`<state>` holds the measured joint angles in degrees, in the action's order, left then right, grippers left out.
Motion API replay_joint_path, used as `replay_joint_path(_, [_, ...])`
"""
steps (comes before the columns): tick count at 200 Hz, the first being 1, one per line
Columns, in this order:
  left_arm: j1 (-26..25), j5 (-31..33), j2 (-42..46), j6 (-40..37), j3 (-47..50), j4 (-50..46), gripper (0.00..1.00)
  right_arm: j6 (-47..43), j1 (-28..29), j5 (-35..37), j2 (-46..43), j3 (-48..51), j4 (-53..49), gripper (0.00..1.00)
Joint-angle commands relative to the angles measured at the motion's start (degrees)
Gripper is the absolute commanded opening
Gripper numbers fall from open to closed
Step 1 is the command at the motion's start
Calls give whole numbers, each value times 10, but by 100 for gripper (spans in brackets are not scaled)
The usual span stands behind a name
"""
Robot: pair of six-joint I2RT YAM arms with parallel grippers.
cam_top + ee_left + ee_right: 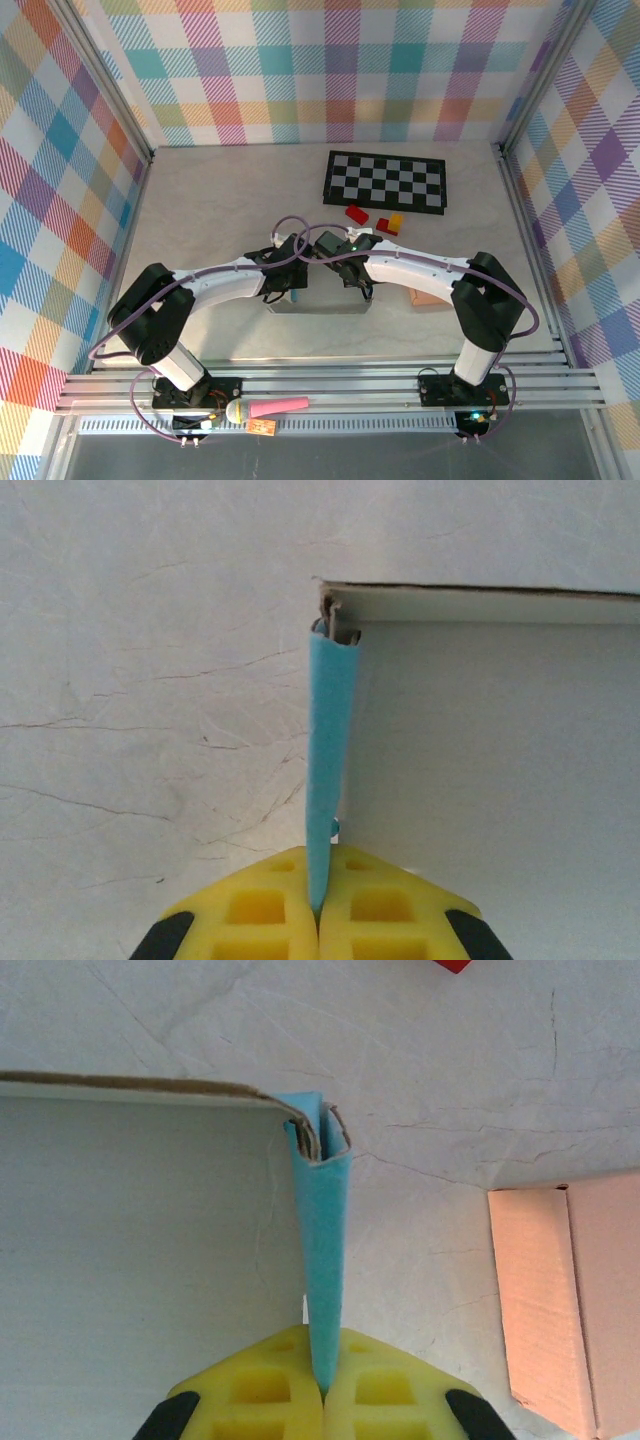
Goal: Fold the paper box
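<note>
The paper box point(316, 301) lies at the table's middle, between both wrists. In the left wrist view its pale floor point(500, 780) spreads to the right, and its blue left side wall point(330, 740) stands on edge, running up to a corner. My left gripper point(318, 905) is shut on that wall's near end. In the right wrist view the pale floor point(140, 1260) lies to the left, with the blue right side wall point(325, 1250) folded upright. My right gripper point(323, 1385) is shut on this wall. From above, both grippers point(290, 285) point(352, 280) crowd over the box.
A checkerboard point(385, 181) lies at the back, with red blocks point(356, 213) and a yellow block point(396, 221) before it. A brown cardboard box point(428, 297) point(570, 1300) sits just right of the paper box. A pink microphone point(270, 408) rests on the front rail.
</note>
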<state>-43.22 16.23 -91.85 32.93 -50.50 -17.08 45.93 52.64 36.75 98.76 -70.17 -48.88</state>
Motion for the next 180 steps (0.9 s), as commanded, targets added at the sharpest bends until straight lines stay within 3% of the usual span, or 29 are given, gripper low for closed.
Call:
replay_joint_path(1, [-37, 127, -14, 35, -13, -117, 0, 17, 2, 33, -18, -5, -17, 0])
replay_joint_path(23, [-56, 186, -33, 79, -33, -170, 0, 21, 5, 34, -22, -4, -16, 0])
replay_joint_path(69, [-64, 180, -34, 67, -45, -157, 0, 14, 6, 35, -24, 1, -6, 0])
replay_joint_path(92, [-59, 140, 4, 20, -27, -101, 29, 10, 6, 35, -29, 4, 0, 0])
replay_joint_path(118, [-48, 85, 42, -14, -1, -59, 44, 9, 6, 35, -33, 7, 4, 0])
replay_joint_path(157, [-31, -4, 64, -40, 28, -20, 48, 4, 6, 35, -35, 9, 12, 0])
replay_joint_path(180, [-25, -15, 55, -41, 30, -21, 46, 4, 6, 35, -33, 7, 14, 0])
